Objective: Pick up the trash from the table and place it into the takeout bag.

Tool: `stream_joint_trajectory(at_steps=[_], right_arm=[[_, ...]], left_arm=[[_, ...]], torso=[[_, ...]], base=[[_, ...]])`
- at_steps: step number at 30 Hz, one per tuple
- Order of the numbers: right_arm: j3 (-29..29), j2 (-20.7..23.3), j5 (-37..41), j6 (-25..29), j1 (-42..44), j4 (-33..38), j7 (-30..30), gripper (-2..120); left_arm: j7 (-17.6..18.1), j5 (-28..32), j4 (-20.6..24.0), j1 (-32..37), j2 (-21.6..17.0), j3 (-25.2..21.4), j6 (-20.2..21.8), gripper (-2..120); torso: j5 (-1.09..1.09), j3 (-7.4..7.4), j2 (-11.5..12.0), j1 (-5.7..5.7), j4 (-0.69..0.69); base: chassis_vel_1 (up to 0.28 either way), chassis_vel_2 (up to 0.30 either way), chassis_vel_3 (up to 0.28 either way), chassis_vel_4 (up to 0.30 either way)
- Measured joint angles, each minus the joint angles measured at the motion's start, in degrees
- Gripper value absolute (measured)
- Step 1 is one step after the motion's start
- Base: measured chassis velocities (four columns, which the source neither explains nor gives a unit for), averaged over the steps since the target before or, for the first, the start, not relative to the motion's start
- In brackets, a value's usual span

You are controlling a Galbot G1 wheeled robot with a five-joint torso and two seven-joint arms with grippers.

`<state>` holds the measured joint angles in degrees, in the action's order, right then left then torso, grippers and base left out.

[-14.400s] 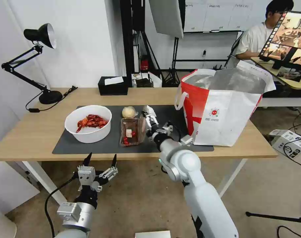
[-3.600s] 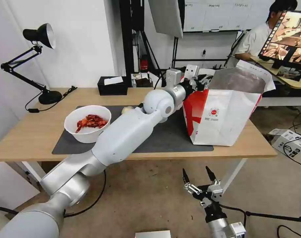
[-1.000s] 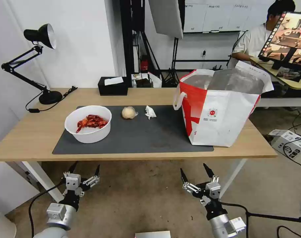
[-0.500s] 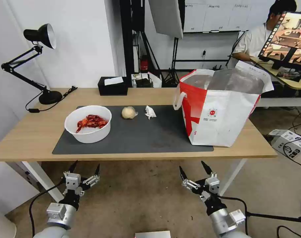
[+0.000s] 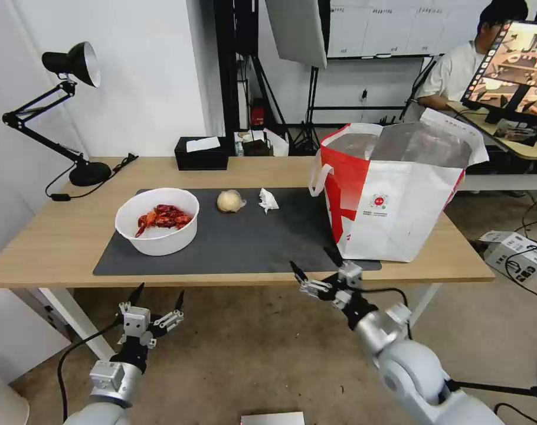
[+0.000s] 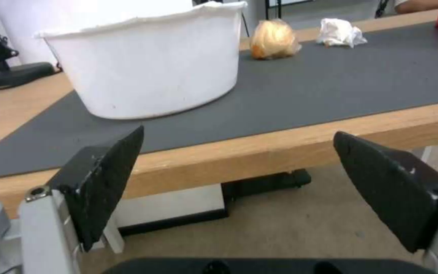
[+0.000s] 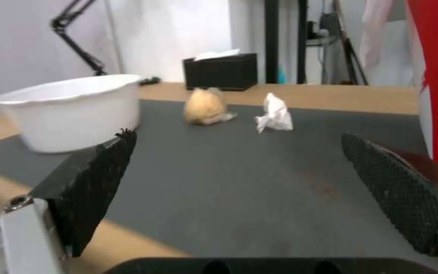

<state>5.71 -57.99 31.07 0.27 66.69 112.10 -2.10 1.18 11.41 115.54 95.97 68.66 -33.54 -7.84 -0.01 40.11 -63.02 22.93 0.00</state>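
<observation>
Reaching up at the front edge of the table (image 5: pixel 62 236), the right gripper (image 5: pixel 318 268), jaws spread wide and holding nothing, black fingertips aimed toward 11 o'clock over the near rim of the dark-grey mat (image 5: pixel 251 242), with the crumpled tissue (image 7: pixel 275 113) and the beige lump (image 7: pixel 205 105) lying ahead between the pads in the right wrist view. Hanging low at 7 o'clock below the table edge, the left gripper (image 5: pixel 159 294), likewise wide open and empty, tips pointing up toward the white bowl (image 5: pixel 157 221). Sitting on the mat's left part, that bowl, upright, with red crayfish shells (image 5: pixel 164 216) piled inside. Resting side by side near the mat's far edge, around 10 to 11 o'clock from the right gripper, the rounded beige lump and, just to its right and apart from it, the tissue, its longer axis running roughly upright toward a peaked top. Standing upright at the mat's right end, about 2 o'clock from the right gripper, the takeout bag (image 5: pixel 392 206), mouth gaping upward with silver lining showing, long axis running across the table toward the right, a white loop handle (image 5: pixel 319 171) drooping down its red left side.
</observation>
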Motion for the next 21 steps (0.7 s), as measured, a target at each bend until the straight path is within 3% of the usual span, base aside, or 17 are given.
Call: stream_joint_trajectory(at_steps=[13,17,21], right_arm=[[-16.61,-8.64,0.41,-8.57,-21.77,-11.77,-18.63,100],[-20.15,-11.11,1.90,-11.35,-28.64,-16.93,-23.75,100],[-23.84,-17.01,4.75,-15.13,-38.31,-26.43,-30.67,100]], left_arm=[[0.31,0.23,0.27,-0.54,-0.90,-0.50,1.18,100],[0.35,0.27,0.12,-0.61,-0.87,-0.43,1.21,100],[0.36,1.25,-0.50,-0.69,-1.49,-0.59,1.22,100]], torso=[[0.01,0.00,0.00,0.00,0.00],[-0.01,0.00,0.00,0.00,0.00],[-0.02,0.00,0.00,0.00,0.01]], base=[[0.000,0.000,0.000,0.000],[0.000,0.000,0.000,0.000],[0.000,0.000,0.000,0.000]])
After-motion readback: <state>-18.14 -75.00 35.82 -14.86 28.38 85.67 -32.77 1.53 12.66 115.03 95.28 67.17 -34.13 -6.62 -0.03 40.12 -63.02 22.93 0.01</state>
